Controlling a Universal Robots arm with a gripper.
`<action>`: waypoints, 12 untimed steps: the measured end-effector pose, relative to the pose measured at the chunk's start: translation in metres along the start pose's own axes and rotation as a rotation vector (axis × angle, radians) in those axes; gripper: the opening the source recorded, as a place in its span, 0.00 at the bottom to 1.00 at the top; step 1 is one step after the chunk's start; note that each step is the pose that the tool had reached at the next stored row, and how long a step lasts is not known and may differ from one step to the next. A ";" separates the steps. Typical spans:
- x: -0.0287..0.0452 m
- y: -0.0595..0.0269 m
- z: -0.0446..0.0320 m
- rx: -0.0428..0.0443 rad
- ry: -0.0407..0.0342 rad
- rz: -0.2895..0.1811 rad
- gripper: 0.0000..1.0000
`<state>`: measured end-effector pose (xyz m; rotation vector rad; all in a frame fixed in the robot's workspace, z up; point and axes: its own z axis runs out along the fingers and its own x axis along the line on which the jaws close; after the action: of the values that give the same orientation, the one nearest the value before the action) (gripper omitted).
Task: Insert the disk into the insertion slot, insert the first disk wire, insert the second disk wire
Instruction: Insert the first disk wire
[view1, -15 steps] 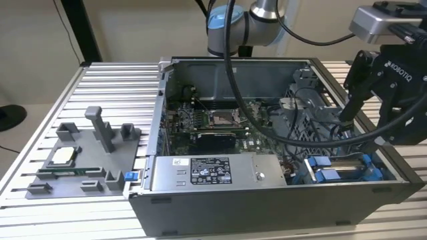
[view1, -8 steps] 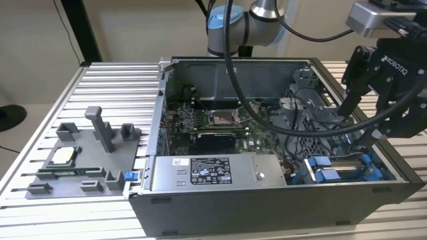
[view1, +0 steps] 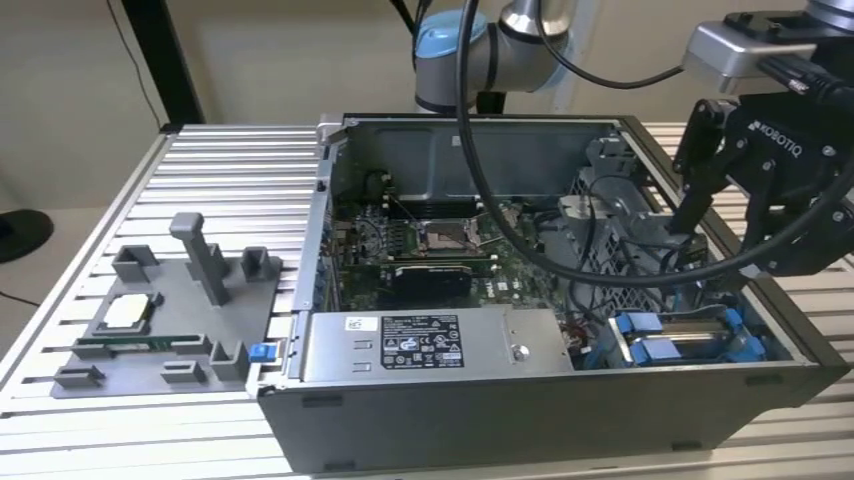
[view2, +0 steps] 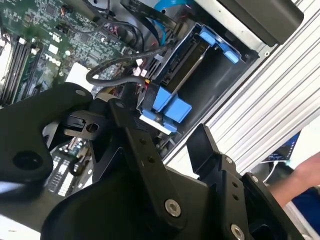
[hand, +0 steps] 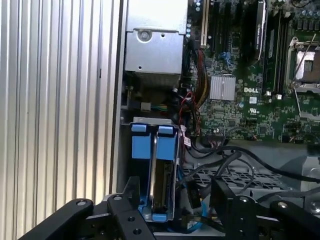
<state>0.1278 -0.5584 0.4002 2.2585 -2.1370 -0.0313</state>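
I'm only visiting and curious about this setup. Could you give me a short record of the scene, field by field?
Setting: open computer case on a slatted metal table
Gripper: open, holding nothing, over the disk
Disk: in its blue frame, apparently seated in the insertion slot
Near the slot: silver power-supply box, loose black cables

Black cables (view2: 102, 66) looping just beside disk (hand: 161, 175), case wall (view1: 534, 420) close on its other side, hand (hand: 175, 186) overhead, open counter (hand: 50, 100) beyond wall
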 end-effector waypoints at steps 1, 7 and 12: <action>-0.0001 0.0000 0.0004 0.0022 0.0030 -0.015 1.00; -0.0071 0.0012 0.0023 0.0449 0.0409 -0.038 1.00; -0.0166 0.0081 0.0038 0.0618 0.0574 -0.038 1.00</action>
<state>0.1187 -0.5422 0.3966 2.3031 -2.0955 0.0988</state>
